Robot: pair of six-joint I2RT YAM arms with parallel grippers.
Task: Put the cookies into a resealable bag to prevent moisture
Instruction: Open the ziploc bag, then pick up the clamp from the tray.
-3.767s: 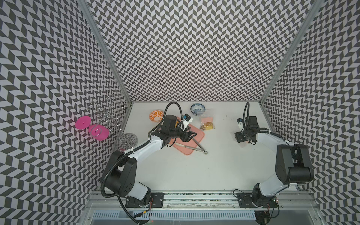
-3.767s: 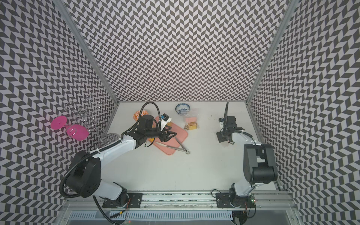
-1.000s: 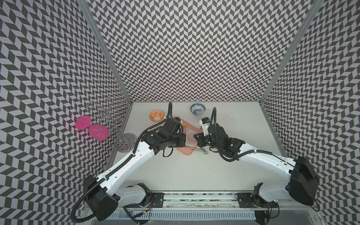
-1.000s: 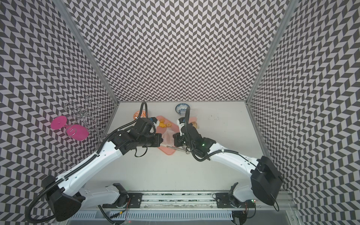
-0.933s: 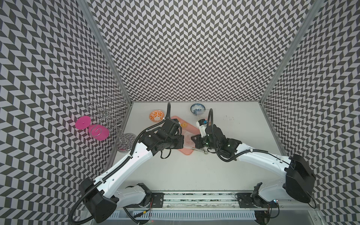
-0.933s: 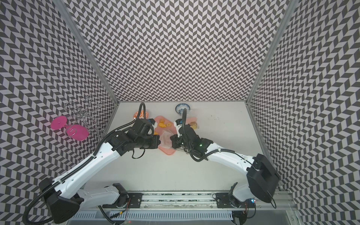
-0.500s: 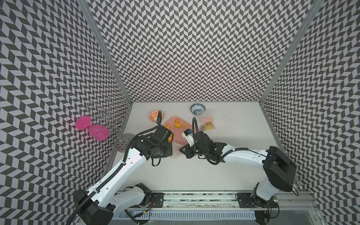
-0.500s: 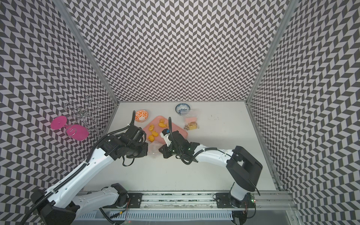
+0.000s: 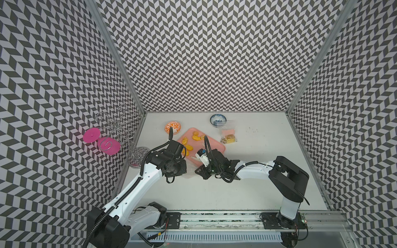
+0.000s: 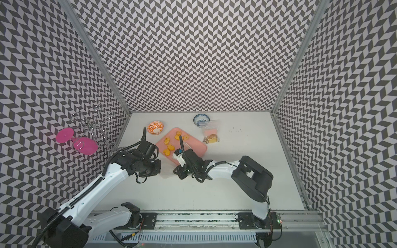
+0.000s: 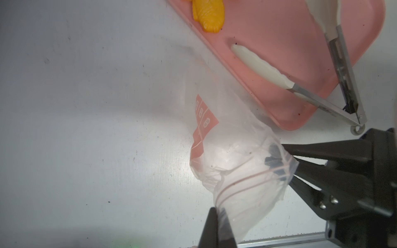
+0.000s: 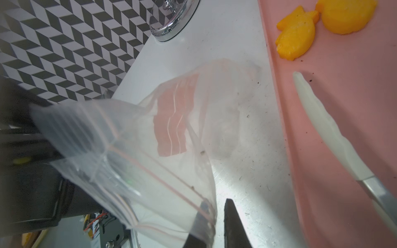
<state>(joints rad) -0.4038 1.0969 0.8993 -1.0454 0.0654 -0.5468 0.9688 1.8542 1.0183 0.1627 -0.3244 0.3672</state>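
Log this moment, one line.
bag: empty, beside tray | left gripper: shut on bag | right gripper: parted at bag rim | cookies: on tray

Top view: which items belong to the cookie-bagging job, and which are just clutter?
Job: cookies, pink tray, tongs, empty resealable bag, second bag holding biscuits.
Lying about: orange bowl, blue bowl, wire stand, pink discs.

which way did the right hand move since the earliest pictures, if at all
Yes: the right hand swung from beside the right wall across to the near edge of the pink tray.
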